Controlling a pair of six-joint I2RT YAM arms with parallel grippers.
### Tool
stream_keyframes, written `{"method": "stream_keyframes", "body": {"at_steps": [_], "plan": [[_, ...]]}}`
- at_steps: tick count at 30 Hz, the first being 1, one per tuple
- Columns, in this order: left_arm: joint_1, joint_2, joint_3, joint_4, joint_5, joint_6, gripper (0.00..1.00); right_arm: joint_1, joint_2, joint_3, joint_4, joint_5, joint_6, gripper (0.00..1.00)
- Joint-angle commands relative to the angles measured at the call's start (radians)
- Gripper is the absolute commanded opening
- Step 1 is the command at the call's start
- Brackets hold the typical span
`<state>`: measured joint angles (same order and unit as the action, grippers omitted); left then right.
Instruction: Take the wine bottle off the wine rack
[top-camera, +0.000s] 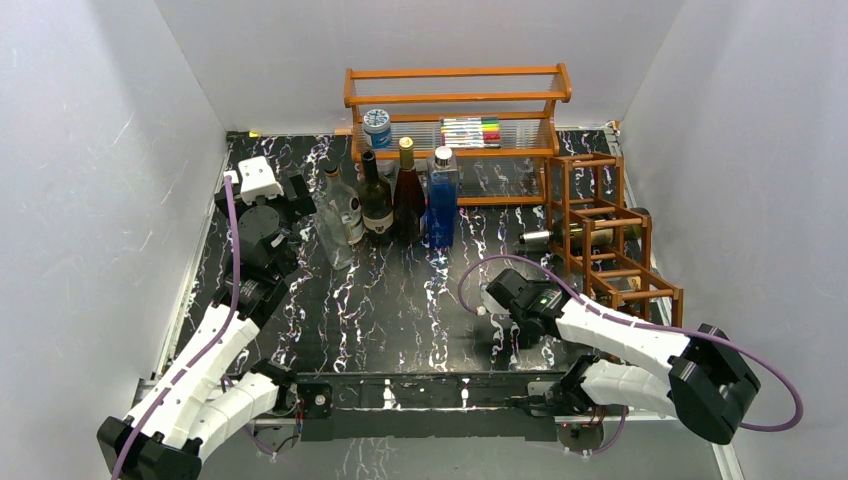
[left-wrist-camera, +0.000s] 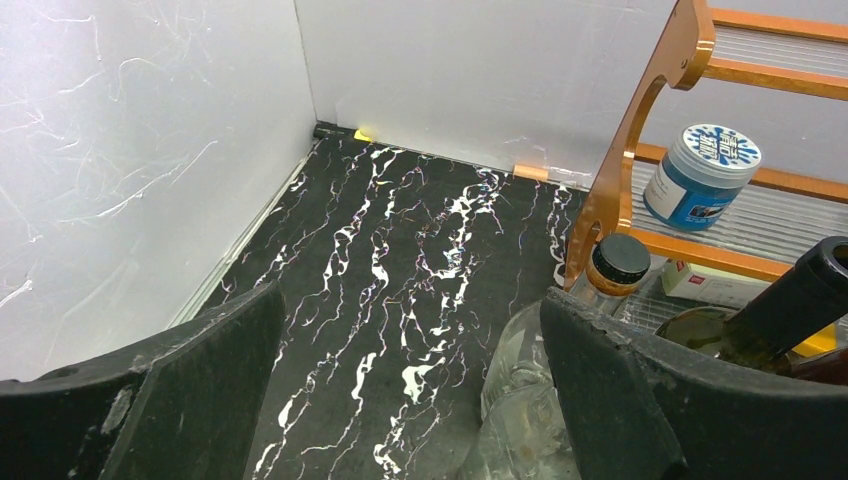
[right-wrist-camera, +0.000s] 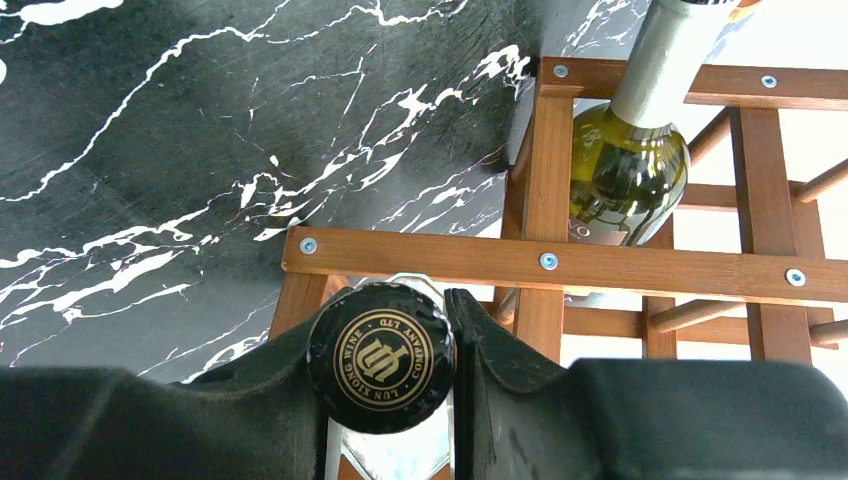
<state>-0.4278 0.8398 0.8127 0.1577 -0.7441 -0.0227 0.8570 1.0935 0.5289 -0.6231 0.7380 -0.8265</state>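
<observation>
Cap (right-wrist-camera: 380, 357) of bottle (right-wrist-camera: 395, 458): right gripper (right-wrist-camera: 390, 302) pinching it | bottle not out of rack (right-wrist-camera: 560, 262) yet | left gripper (left-wrist-camera: 400, 390) wide, empty

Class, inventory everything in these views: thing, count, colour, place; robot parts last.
Table: one, black with white veins, under everything.
Wine rack: one, reddish-brown, right side.
Silver-necked wine bottle: one, green glass, lying in a rack cell.
Black-capped wine bottle: one, lying in another cell, cap outward.
Orange shelf: one, at the back wall.
Jar: one, blue, on the shelf.
Marker set: one, multicoloured, on the shelf.
Standing bottles: five, two clear, dark, brown, blue, before the shelf.
Left gripper: one, black, open, back left.
Right gripper: one, black, shut on the black-capped bottle's cap.
</observation>
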Motion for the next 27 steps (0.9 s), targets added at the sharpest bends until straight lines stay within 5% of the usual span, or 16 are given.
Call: {"method": "stream_keyframes", "body": {"at_steps": [1, 8, 27], "plan": [[-0.005, -0.005, 0.025, 0.029, 0.001, -0.009, 0.98, 0.008, -0.017, 0.01, -0.038, -0.062, 0.025, 0.08], [-0.005, 0.002, 0.029, 0.022, 0.008, -0.012, 0.98, 0.06, 0.002, 0.014, -0.049, -0.099, 0.026, 0.0], [-0.005, 0.003, 0.031, 0.02, 0.008, -0.01, 0.98, 0.146, 0.16, 0.175, 0.022, -0.25, 0.122, 0.0]]}}
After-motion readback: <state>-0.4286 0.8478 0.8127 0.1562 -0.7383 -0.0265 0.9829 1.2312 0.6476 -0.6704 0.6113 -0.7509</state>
